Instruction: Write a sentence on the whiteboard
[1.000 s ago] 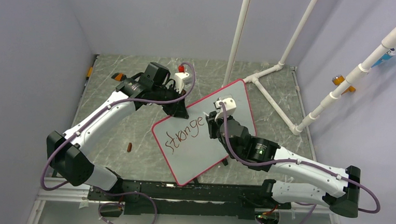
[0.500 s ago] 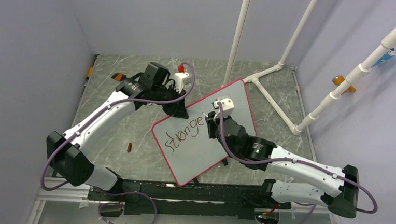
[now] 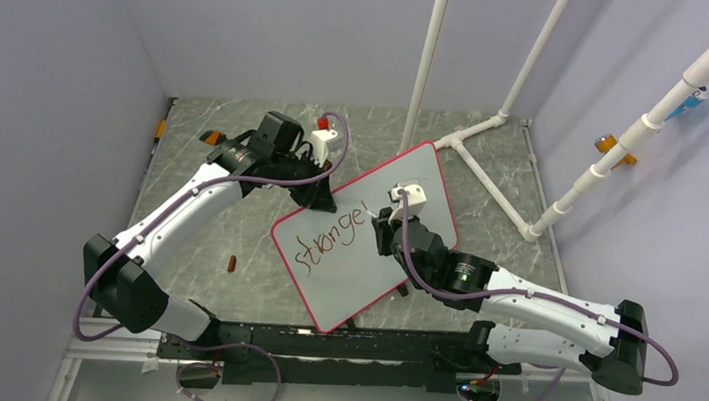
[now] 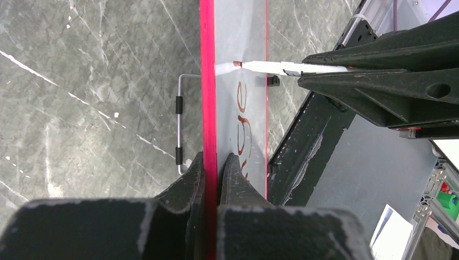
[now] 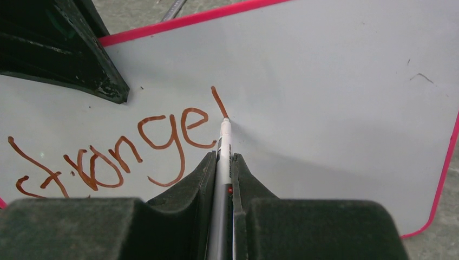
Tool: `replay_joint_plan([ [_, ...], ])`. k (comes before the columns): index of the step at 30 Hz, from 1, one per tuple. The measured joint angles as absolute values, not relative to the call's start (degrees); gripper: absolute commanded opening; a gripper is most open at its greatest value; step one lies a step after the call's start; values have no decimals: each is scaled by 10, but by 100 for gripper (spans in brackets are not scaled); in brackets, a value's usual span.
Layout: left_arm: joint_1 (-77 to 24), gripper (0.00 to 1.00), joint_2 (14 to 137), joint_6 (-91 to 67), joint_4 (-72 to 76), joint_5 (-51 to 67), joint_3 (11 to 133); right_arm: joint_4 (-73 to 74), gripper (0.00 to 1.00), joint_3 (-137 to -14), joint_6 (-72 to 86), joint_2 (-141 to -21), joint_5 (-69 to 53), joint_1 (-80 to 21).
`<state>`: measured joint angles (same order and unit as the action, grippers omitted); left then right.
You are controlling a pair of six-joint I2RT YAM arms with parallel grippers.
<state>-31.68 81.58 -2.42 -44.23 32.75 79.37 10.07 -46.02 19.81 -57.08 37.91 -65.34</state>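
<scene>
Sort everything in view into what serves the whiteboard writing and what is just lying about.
In use: whiteboard, red writing on it, marker, right gripper holding the marker, left gripper clamping the board's rim.
Lying about: small brown object, white pipe frame.

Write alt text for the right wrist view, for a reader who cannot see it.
The right hand holds a white marker with its tip on the whiteboard, at the bottom of a short slanted stroke just after the dark-red letters that read roughly "stronge". The black left hand grips the board's pink-red edge at upper left.
</scene>
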Motion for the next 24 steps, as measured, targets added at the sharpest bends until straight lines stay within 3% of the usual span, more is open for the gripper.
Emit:
replay_joint_plan([
  [24, -317, 0, 816, -24, -442, 328, 794, 139, 0, -430, 251, -541, 355, -656],
])
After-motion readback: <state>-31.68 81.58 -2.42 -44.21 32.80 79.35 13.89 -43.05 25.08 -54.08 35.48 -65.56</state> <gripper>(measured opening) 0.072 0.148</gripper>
